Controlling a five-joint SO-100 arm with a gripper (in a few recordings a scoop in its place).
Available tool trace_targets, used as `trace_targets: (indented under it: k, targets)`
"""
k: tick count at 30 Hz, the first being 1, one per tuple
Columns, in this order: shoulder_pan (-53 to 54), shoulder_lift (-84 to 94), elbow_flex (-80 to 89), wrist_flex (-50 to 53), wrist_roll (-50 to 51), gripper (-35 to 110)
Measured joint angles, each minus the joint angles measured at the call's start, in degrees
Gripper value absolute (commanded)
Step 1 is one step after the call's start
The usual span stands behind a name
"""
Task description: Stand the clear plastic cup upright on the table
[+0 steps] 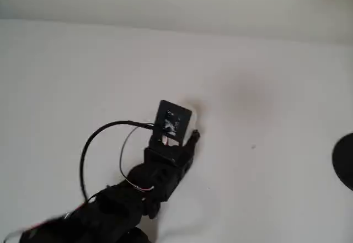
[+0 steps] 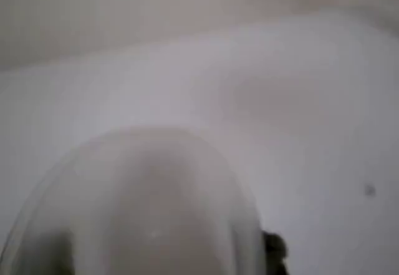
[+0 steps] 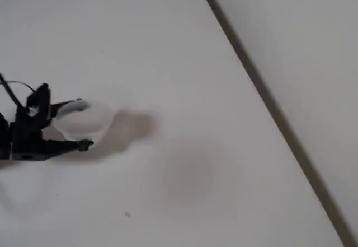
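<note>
The clear plastic cup sits between the two black fingers of my gripper, low over the white table, with a soft shadow to its right. Its rim seems to face up, though blur keeps me from telling whether it touches the table. In the overhead view the cup peeks out pale beside the gripper's black plate, and the gripper points up and right. The wrist view has the cup looming large and blurred, with one dark fingertip at its right.
A dark round object lies at the right edge of the overhead view. The table's far edge meets the wall along a dark gap. Open white surface spreads to the right of the cup.
</note>
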Motion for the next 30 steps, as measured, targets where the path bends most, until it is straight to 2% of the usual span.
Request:
trace_targets:
  k: [5,10,15,20,30]
  targets:
    - [2.02,-20.39,-4.22,-18.63,-1.41,15]
    - [3.78,-42.10,-11.43,-34.89,-3.16,23]
    - [4.04,-57.13,-19.25,-46.32,-5.27,47]
    - [4.22,-68.20,-25.75,-51.06,-9.49,62]
    - [0.53,-69.70,-27.77,-55.46,-11.43,64]
